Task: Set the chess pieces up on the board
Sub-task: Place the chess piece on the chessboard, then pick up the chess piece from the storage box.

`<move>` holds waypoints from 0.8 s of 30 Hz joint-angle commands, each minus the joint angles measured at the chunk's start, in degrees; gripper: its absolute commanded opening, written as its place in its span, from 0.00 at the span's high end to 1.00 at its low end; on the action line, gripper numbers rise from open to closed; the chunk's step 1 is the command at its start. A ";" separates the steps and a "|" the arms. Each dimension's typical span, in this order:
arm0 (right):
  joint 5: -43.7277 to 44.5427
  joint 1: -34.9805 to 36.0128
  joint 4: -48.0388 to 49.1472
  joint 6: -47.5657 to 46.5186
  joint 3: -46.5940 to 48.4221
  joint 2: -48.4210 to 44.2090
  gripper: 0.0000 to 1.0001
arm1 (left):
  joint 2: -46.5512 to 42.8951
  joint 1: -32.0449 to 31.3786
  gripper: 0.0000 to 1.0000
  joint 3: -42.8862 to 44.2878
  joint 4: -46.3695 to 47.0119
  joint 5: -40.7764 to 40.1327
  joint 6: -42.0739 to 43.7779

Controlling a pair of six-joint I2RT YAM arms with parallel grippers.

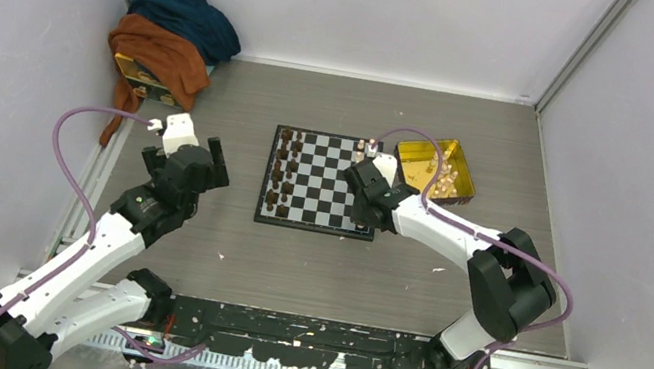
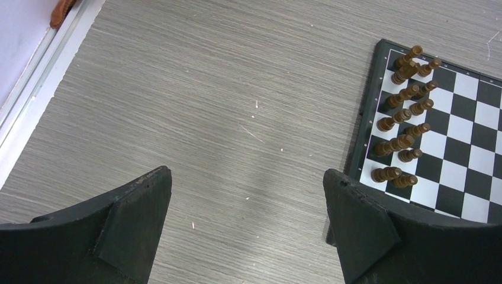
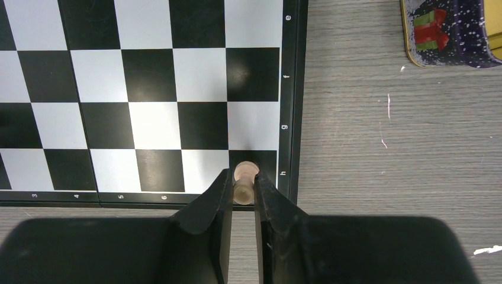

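- Pinching one light-tan chess piece, the right fingers were narrow, one pad each side of it, at the near-right corner of the board.
- Piece was upright, long axis vert., seen almost end-on. It hung over the dark corner sq. by the "h" mark, right btw the tips. Couldn't tell if its base touched the sq.
- Judged: the next move turned on that line-up, i.e. straight down onto the sq. w/ no sideways shift, then release.
- Left fingers were spread wide, holding nothing, over bare desk left of the board and well apart from the piece. Right arm was far nearer.
- Dark brown pieces stood in two rows along the board's left edge; a few set tan pieces stood at its far-right corner.
- Yellow tray, just right of the board, held loose tan pieces.
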 commanded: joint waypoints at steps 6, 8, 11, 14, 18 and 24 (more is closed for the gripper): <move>0.39 -0.41 -1.47 0.27 0.31 -0.64 0.63 | 0.12 -0.38 0.00 0.46 1.08 -0.54 -0.09; 0.39 -0.39 -1.97 -0.15 1.26 -0.58 0.61 | 0.37 -0.38 0.00 0.68 1.13 -0.55 -0.03; 0.54 -0.34 -2.89 -0.91 2.95 -0.43 0.60 | 0.59 -0.38 0.00 0.94 1.53 -0.95 0.33; 0.68 -0.44 -4.06 -2.16 5.64 -0.20 0.60 | 0.73 -0.38 0.00 1.08 2.27 -1.40 0.66; 0.03 -1.42 -6.44 -4.16 11.79 1.01 0.60 | 1.60 -0.38 0.00 1.54 3.00 -1.93 0.87; 0.17 -9.05 -7.54 -6.48 21.20 3.81 0.60 | 2.82 -0.38 0.00 2.04 3.92 -2.29 1.01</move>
